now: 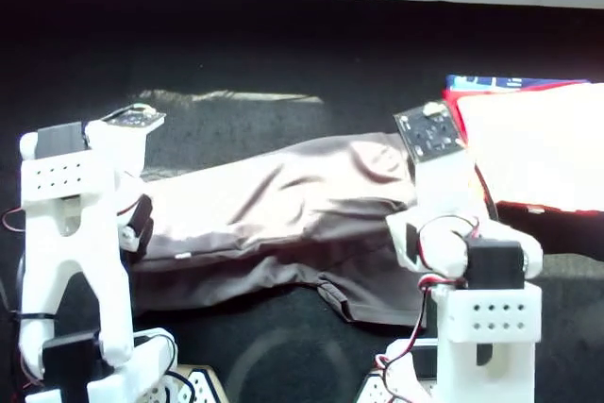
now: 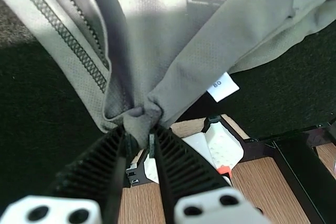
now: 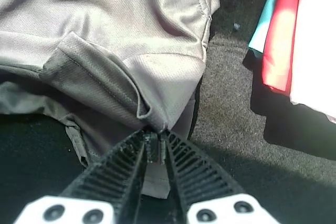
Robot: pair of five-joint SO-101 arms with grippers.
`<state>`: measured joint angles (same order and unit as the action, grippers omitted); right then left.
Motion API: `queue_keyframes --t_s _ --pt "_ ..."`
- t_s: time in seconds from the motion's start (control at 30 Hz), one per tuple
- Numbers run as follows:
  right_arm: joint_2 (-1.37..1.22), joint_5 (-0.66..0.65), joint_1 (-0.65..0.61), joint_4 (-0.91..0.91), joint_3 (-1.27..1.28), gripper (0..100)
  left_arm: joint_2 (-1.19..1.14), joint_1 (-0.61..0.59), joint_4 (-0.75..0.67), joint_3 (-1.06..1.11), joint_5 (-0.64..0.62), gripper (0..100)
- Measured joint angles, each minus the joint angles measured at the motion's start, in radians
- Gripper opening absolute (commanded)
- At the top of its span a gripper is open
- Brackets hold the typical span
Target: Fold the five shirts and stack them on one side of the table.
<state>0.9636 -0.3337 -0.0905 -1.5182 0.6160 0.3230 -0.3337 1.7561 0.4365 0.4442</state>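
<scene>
A grey shirt (image 1: 283, 214) lies stretched across the middle of the black table between the two arms. My left gripper (image 2: 140, 137) is shut on a bunched edge of the grey shirt (image 2: 173, 40) near a seam and a small white tag (image 2: 220, 85). At the shirt's other end, my right gripper (image 3: 156, 148) is shut on a fold of the grey shirt (image 3: 121, 35). In the high view the left arm (image 1: 85, 233) stands at the shirt's left end and the right arm (image 1: 453, 233) at its right end.
A stack of folded shirts (image 1: 533, 143), white on top with red and blue beneath, sits at the table's right side, its edge (image 3: 281, 35) close to the right gripper. The arm bases and a wooden board (image 2: 252, 182) lie at the front edge.
</scene>
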Motion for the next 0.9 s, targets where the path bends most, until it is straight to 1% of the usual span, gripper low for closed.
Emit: queue_keyframes --t_s 0.07,0.17,0.4,0.63,0.77,0.9 --pt "0.021 -0.021 0.028 -0.032 0.005 0.6 0.012 0.000 0.000 0.031 0.018 1" --pt "0.026 -0.028 0.035 -0.063 0.005 0.6 0.021 0.000 -0.003 0.074 0.025 1" --pt "0.032 -0.031 0.037 -0.072 0.132 0.6 0.054 0.000 -0.144 0.232 0.025 1" --pt "0.032 -0.034 0.037 -0.072 0.192 0.6 0.123 0.000 -0.203 0.319 0.025 1" --pt "0.032 -0.094 0.037 -0.095 0.192 0.9 0.143 0.000 -0.206 0.321 0.025 1" --pt "0.032 -0.155 0.037 -0.175 0.166 1.5 0.176 0.000 -0.204 0.321 0.025 1"
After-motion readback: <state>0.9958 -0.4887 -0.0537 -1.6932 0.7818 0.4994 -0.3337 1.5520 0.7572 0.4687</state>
